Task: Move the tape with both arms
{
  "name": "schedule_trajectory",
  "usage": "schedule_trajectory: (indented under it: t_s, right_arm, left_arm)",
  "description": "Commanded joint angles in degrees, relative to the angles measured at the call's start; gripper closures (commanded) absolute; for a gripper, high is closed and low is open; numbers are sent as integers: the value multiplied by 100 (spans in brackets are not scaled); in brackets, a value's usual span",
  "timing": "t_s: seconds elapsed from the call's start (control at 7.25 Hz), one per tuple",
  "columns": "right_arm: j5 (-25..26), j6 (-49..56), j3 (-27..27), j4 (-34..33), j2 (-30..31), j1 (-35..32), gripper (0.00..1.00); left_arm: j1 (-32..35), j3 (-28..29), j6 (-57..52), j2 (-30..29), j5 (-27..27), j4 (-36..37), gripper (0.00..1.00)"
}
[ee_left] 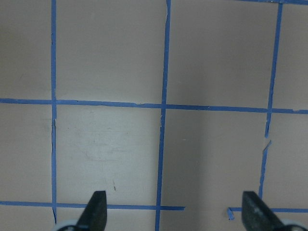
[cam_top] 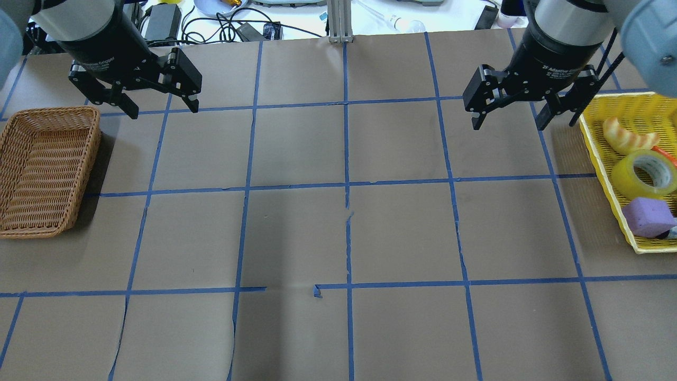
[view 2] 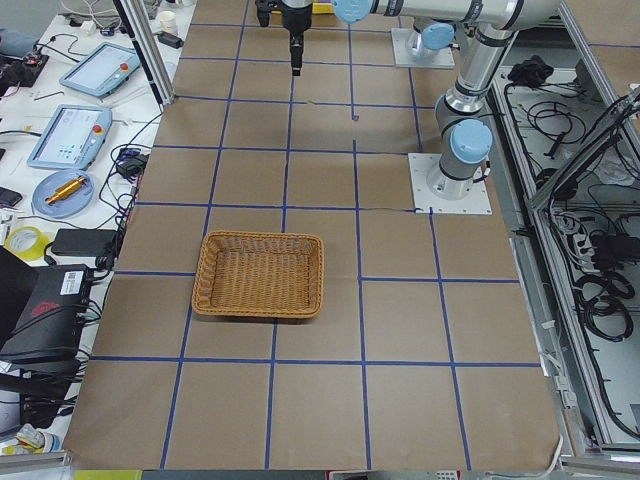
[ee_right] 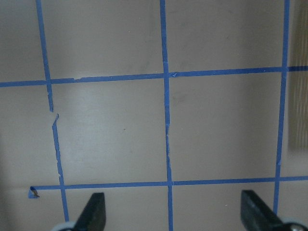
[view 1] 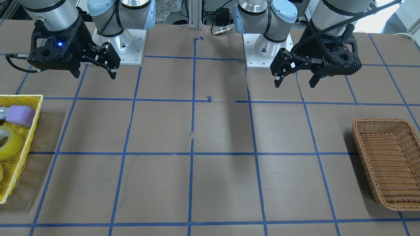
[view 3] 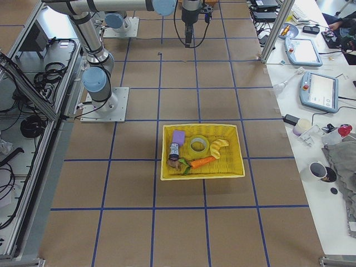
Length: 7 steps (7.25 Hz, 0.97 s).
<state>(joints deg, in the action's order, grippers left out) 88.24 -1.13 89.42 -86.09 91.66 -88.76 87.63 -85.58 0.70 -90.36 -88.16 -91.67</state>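
Note:
The tape (cam_top: 645,174), a yellow translucent roll with a white core, lies in the yellow basket (cam_top: 607,177) at the table's right end. It also shows in the front view (view 1: 8,142) and in the right side view (view 3: 198,145). My right gripper (cam_top: 508,126) hangs open and empty above the table, to the left of the yellow basket and apart from it; the front view (view 1: 95,76) shows it too. My left gripper (cam_top: 163,110) hangs open and empty near the wicker basket (cam_top: 53,111); the front view (view 1: 294,83) shows it too. Both wrist views show only bare table between open fingertips (ee_left: 96,211) (ee_right: 96,214).
The yellow basket also holds a purple sponge block (cam_top: 648,217), a bread piece (cam_top: 627,138) and a carrot (view 3: 203,162). The wicker basket (view 1: 380,121) holds nothing. Brown paper with a blue tape grid (cam_top: 346,185) covers the table. The arm bases (view 1: 124,46) stand at the robot's side.

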Motion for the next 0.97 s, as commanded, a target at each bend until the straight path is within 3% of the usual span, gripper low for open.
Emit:
schedule_trajectory:
  t_s: [0.0, 0.55, 0.83]
  right_arm:
    - [9, -1, 5, 13, -8, 8, 0]
    - [35, -1, -4, 162, 10, 16, 0]
    - [506, 51, 14, 23, -112, 339, 0]
  left_arm:
    - [0, -3, 0, 1, 0, 0, 0]
    - [0, -3, 0, 1, 0, 0, 0]
    - [0, -3, 0, 1, 0, 0, 0]
